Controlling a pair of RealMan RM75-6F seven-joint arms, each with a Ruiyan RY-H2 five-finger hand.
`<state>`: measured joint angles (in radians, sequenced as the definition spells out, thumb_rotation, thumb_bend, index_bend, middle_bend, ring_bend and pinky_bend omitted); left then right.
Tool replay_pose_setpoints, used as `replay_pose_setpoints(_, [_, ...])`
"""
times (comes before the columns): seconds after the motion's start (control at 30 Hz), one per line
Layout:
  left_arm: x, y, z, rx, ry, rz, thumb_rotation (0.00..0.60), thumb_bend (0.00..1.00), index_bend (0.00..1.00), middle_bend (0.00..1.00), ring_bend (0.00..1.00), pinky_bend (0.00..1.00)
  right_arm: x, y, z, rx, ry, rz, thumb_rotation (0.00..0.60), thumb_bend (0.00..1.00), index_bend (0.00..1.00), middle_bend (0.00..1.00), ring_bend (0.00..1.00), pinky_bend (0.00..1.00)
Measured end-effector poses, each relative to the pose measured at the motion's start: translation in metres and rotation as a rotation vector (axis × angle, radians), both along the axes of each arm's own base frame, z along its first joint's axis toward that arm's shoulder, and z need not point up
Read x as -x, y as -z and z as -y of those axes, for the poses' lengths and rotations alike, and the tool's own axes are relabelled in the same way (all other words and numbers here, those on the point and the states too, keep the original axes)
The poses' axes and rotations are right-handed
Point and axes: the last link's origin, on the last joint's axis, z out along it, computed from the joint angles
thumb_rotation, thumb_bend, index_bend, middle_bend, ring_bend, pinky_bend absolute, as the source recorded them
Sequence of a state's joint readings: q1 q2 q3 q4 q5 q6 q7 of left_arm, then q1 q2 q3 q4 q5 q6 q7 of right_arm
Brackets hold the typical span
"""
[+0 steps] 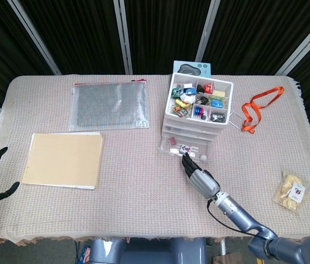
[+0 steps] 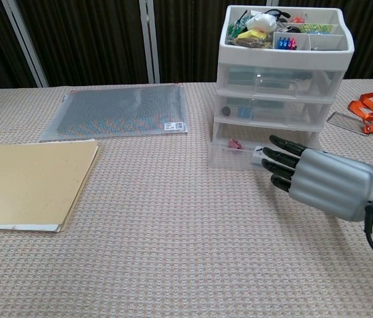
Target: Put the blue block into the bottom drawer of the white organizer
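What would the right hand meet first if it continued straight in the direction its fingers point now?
Most likely the front of the open bottom drawer of the white organizer; the right hand already looks almost touching it, though depth is unclear.

A lab test bench: cloth-covered table (image 1: 143,203) before black curtains (image 1: 77,33), stationery laid out.
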<state>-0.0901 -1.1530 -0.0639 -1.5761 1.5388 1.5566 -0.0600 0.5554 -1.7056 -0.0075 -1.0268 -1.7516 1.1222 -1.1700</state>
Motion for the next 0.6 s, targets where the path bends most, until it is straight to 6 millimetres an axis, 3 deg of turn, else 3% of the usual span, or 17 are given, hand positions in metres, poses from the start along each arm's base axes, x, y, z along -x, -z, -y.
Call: replay_pose_setpoints(0.6, [0.001, -0.001, -0.002, 0.004, -0.014, 0.009, 0.600, 0.24, 0.10, 0.00, 0.00, 0.00, 0.013, 0.003, 0.038, 0.143, 0.145, 0.000, 0.600, 0.38, 0.22, 0.09, 0.00, 0.02])
